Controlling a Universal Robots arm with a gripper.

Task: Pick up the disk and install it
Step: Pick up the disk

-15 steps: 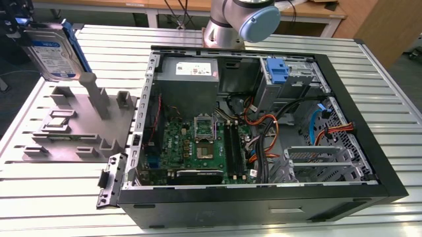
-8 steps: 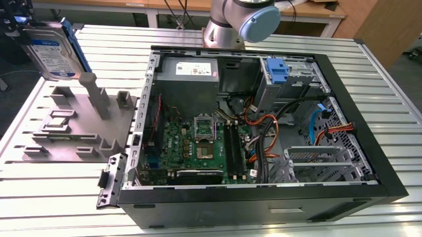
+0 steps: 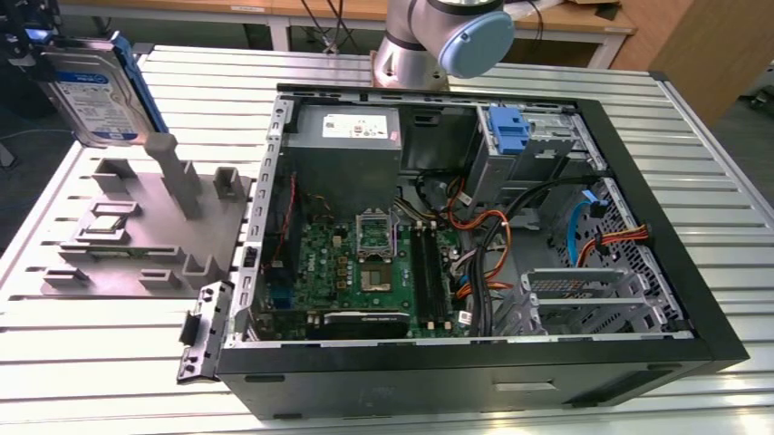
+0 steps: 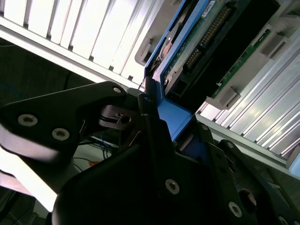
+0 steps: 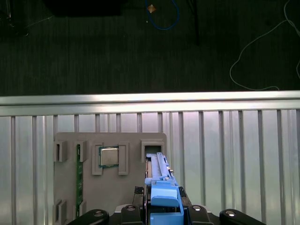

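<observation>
The disk (image 3: 100,89), a grey drive with a blue-and-white label in a blue carrier, hangs upright at the exterior view's far left, raised above the grey fixture plate (image 3: 133,240). My gripper (image 5: 163,208) is shut on the disk's blue carrier (image 5: 164,194), with dark fingers (image 4: 154,140) pressed against its sides. In the second wrist view the disk's (image 4: 206,51) connector edge faces back toward the gripper. An empty slot (image 5: 152,149) of the fixture lies just beyond the disk's far end.
The open computer case (image 3: 677,272) fills the exterior view's right, with a motherboard (image 3: 362,263), a power supply (image 3: 344,131), cables, and a drive bay holding a blue bracket (image 3: 510,131). The fixture carries a processor chip (image 5: 108,157) and a green memory stick (image 5: 79,173). The arm's base (image 3: 441,41) stands behind the case.
</observation>
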